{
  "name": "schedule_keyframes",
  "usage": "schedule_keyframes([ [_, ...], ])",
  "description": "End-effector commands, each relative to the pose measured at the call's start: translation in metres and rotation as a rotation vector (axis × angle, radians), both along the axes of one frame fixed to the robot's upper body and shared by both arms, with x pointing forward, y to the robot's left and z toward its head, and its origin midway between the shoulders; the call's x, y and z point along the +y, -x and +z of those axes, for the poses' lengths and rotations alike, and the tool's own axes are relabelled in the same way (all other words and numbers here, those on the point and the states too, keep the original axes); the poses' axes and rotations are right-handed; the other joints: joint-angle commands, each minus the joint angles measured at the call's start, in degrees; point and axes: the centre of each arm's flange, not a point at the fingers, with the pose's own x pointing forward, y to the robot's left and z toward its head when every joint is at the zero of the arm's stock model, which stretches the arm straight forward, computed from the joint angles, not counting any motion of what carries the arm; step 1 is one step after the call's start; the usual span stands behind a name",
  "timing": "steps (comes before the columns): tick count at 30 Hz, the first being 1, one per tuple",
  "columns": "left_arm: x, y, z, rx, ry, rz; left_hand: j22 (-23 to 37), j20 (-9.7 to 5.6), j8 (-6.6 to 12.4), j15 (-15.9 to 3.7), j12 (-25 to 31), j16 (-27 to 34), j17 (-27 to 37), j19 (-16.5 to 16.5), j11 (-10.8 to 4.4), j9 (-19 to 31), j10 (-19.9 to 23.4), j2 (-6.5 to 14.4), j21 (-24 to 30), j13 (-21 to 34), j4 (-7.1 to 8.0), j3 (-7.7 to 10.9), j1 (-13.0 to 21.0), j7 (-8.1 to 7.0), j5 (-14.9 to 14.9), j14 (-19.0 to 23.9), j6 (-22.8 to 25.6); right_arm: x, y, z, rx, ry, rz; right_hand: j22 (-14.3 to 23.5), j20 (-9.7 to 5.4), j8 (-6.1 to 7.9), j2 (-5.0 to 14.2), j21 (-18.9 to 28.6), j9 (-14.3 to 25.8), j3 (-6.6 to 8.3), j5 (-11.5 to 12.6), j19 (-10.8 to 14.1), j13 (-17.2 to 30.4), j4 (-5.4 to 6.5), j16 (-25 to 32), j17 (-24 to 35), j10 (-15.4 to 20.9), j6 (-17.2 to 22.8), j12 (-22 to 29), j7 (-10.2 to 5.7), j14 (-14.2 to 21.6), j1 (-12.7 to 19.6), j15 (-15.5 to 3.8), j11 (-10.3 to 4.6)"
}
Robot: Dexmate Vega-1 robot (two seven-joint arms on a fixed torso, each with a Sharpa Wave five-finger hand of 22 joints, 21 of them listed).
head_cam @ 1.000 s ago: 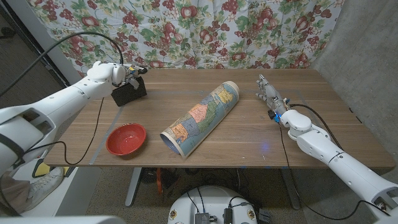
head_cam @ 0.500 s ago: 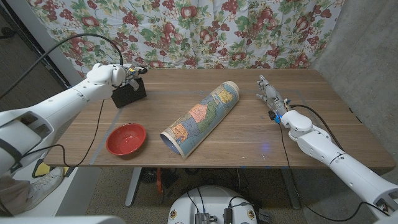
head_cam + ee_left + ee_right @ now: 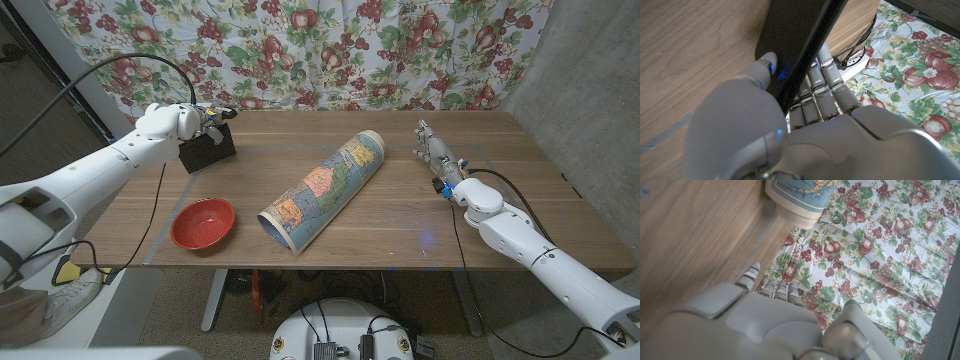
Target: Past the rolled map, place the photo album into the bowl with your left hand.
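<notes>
The black photo album (image 3: 209,149) stands tilted at the table's far left, gripped at its top by my left hand (image 3: 203,119). Up close, the album (image 3: 795,45) sits between the thumb and the fingers (image 3: 827,75) of that hand (image 3: 805,130). The red bowl (image 3: 202,224) lies near the front left edge, in front of the album. The rolled map (image 3: 324,189) lies slantwise across the middle, and its end (image 3: 800,197) shows in the right wrist view. My right hand (image 3: 436,156) is held above the table at the right, fingers apart, holding nothing.
A floral curtain (image 3: 330,50) hangs behind the table. A black cable (image 3: 110,70) loops over my left arm. Grey tape lines (image 3: 160,215) mark the wooden table (image 3: 400,215) near the bowl.
My left arm and the album have shifted slightly; the right hand has edged a little toward the back.
</notes>
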Motion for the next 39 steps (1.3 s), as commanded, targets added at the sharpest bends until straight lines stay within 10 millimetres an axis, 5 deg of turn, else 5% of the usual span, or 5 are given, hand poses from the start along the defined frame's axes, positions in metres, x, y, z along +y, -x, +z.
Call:
schedule_keyframes([
  [1,-0.013,0.025,0.004,-0.069,0.006,-0.017,0.2,-0.3,2.11,-5.57,0.1,-0.4,0.5,-0.1,-1.21,1.3,1.4,4.5,1.1,0.3,2.09,2.66,4.6,-0.16,-0.1,1.1,1.2,-0.004,0.006,0.0,-0.012,-0.01,-0.01,0.2,0.21,0.13,0.44,0.2,0.2,-0.14,0.3,0.2,0.3,-0.14,0.2,0.1,-0.5,0.2,-0.2,-0.34,-0.3,0.2,-0.21,-0.25],
  [39,-0.046,0.118,-0.009,-0.35,-0.044,-0.156,0.1,-1.32,3.75,-6.82,0.3,-1.8,2.4,-1.1,-2.38,4.8,2.5,3.8,6.9,1.8,1.66,3.35,2.9,-1.39,0.4,3.2,1.8,-0.01,0.009,0.001,-0.013,-0.018,-0.033,0.2,-0.03,0.13,0.71,0.2,0.2,-0.22,0.3,0.3,0.3,-0.1,0.2,0.1,-0.5,0.2,-0.2,-0.33,-0.3,0.1,-0.26,-0.22],
])
